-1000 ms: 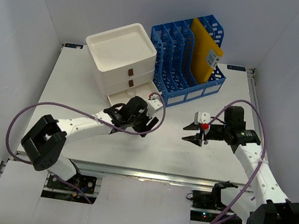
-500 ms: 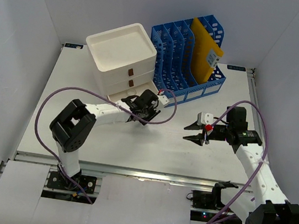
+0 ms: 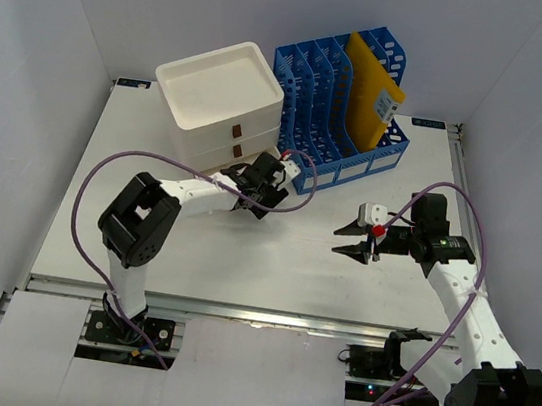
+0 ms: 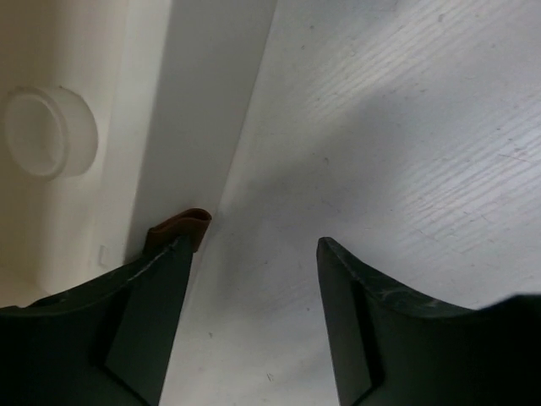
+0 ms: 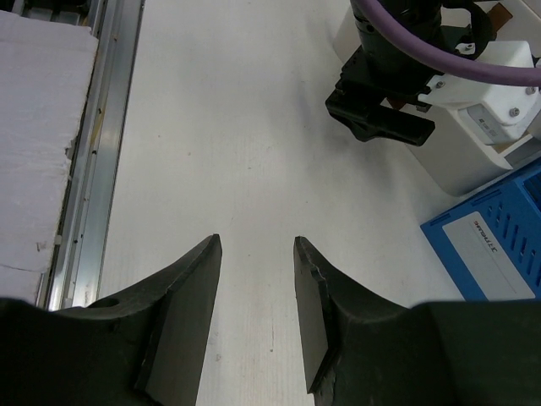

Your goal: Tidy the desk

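the white bench (image 3: pixel 291 277) lies flat, its long axis running left to right, with the metal rail (image 3: pixel 266 313) on its near edge by the arm bases. the left hand (image 4: pixel 254 245) is spread wide and empty beside the drawer box (image 3: pixel 220 95), one finger by a brown tab (image 4: pixel 179 227). the right hand (image 5: pixel 256 239) hovers over the bench, part open, holding nothing.

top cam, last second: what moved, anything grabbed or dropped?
The left gripper swung from the middle of the desk up to the white drawer box; its open, empty jaws now sit beside the bottom drawer's brown handle. The right gripper barely moved, also open and empty. Nothing grabbed or released. The drawer box, blue file rack and yellow folder stayed put.
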Robot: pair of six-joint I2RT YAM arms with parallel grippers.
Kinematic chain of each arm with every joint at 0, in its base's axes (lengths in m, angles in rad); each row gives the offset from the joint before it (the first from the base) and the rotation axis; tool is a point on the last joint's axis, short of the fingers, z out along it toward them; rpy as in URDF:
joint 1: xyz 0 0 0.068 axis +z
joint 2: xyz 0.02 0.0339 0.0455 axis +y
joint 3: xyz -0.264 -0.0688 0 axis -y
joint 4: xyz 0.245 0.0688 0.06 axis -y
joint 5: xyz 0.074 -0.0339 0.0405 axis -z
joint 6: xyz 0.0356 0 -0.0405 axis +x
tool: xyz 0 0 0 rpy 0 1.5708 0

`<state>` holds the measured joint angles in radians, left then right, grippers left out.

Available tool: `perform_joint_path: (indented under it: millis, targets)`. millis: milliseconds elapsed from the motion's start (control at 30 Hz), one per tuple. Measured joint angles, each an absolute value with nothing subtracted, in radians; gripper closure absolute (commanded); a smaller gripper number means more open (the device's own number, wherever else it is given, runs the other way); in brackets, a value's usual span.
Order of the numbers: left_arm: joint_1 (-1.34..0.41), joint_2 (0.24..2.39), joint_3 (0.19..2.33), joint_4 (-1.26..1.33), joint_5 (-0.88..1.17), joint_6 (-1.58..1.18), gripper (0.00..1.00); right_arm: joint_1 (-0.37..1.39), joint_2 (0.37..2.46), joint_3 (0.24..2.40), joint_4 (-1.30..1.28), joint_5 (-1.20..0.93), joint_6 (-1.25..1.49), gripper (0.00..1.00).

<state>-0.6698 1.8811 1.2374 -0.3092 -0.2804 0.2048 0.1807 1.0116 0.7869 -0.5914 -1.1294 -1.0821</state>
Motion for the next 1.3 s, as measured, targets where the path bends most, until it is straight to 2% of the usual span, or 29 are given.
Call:
perform_joint_path:
  millis: [167,533,833,933,1167,1233,1300]
  targets:
    - [-0.629,1.911,1.269,-0.311,-0.313,0.205,0.02,0.175,1.018,0.787,-0.594,-1.130,-1.082,0.54]
    - [-0.584,1.976,1.354,-0.309,-0.400,0.205,0.02,0.157,1.023,0.787,-0.596,-1.134,-1.081,0.54]
    - [-0.581,1.926,1.313,-0.302,-0.349,0.160,0.02,0.145,1.029,0.787,-0.597,-1.135,-1.081,0.53]
    - [-0.579,1.809,1.219,-0.268,-0.270,0.107,0.02,0.138,1.029,0.786,-0.596,-1.133,-1.071,0.51]
    - [-0.571,1.197,0.870,-0.174,0.037,-0.075,0.02,0.122,1.035,0.775,-0.571,-1.091,-0.954,0.43]
    - [-0.571,1.037,0.790,-0.149,0.120,-0.125,0.02,0.120,1.049,0.775,-0.561,-1.064,-0.906,0.38]
    - [-0.571,0.902,0.723,-0.125,0.190,-0.169,0.02,0.118,1.065,0.776,-0.554,-1.029,-0.855,0.27]
